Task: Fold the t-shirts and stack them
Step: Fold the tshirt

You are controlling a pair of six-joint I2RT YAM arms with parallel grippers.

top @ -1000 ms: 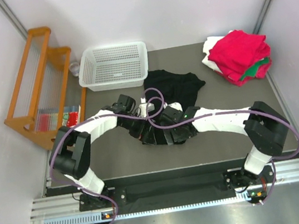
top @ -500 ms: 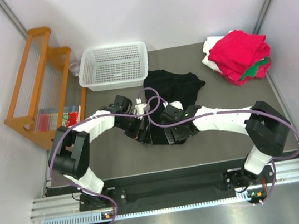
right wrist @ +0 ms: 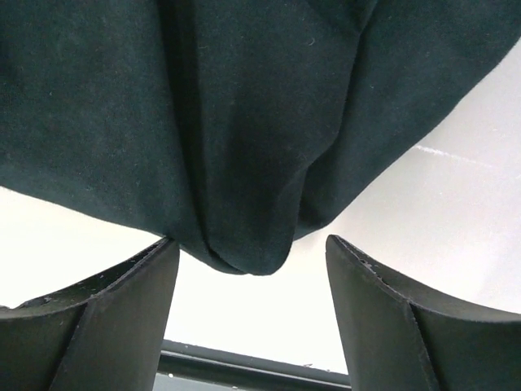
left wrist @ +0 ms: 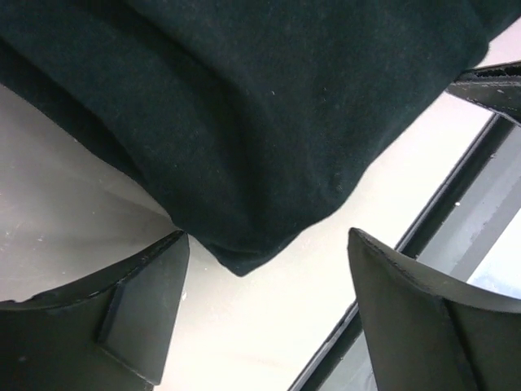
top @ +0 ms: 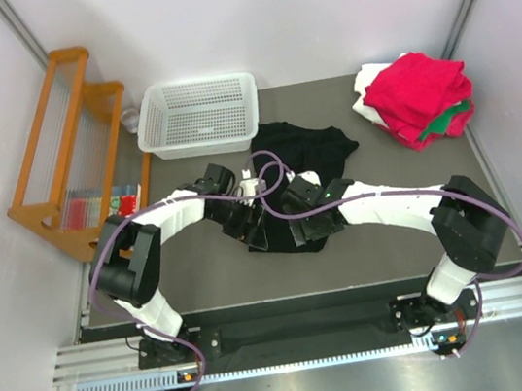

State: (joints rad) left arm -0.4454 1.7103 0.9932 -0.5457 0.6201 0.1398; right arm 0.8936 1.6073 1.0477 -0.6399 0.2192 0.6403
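Black shirt (top: pixel 306 152), crumpled at centre, extends far and right from both grippers. Left gripper (left wrist: pixel 264 265) and right gripper (right wrist: pixel 251 269), jaws apart, each straddle a near-edge fold, apparently unpinched.

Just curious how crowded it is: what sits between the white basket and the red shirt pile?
Partly the black shirt's far end: the top view shows it between the basket and the pile, with bare table beyond it.
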